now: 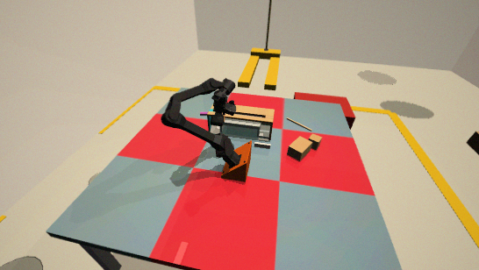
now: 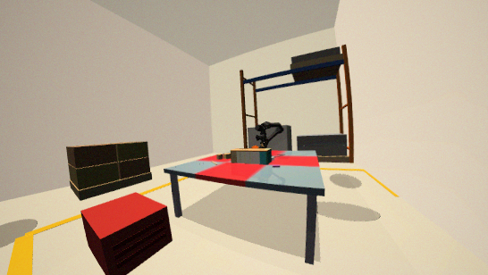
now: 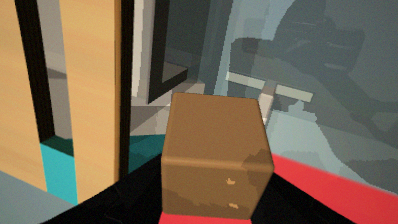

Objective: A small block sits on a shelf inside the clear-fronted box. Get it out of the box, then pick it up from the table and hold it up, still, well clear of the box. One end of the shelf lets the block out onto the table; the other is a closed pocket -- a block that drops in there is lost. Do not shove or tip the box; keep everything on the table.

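Small block (image 3: 216, 132): held near the box (image 1: 252, 113) (image 2: 251, 156) (image 3: 92, 75), outside it.
Gripper (image 1: 218, 118) (image 2: 261, 142) (image 3: 207, 166): closed, the brown block pinched between its fingers.
Thin rod (image 1: 299, 124): laid beside the box, apart from it.

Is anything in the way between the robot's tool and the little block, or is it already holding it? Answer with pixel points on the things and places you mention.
Nothing stands between them: the tool (image 1: 218, 117) (image 3: 207, 166) is closed on the brown block (image 3: 217, 130). The box (image 1: 250, 115) (image 2: 250, 156) (image 3: 92, 100) is right beside the block in the wrist view.
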Available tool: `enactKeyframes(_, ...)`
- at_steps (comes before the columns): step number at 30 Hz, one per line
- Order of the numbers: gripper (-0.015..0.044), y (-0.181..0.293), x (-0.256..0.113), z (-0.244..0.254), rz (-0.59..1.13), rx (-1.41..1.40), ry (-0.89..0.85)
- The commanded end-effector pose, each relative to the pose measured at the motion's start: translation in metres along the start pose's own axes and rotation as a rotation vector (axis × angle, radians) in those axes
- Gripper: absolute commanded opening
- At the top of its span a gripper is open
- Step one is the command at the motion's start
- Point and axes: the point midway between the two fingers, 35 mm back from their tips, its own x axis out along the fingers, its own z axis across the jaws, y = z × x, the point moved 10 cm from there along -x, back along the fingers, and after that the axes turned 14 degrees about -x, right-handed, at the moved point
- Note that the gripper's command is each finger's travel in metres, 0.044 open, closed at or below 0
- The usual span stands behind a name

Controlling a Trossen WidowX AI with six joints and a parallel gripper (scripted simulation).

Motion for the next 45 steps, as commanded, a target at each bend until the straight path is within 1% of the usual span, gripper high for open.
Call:
enactKeyframes(1, 0.0000, -0.001, -0.004, 0.000, 0.009, 0.136, -0.016)
enactKeyframes(24, 0.0000, -0.010, -0.027, -0.006, 0.113, 1.120, -0.076)
enactKeyframes(45, 0.0000, -0.010, -0.027, -0.006, 0.118, 1.148, -0.077)
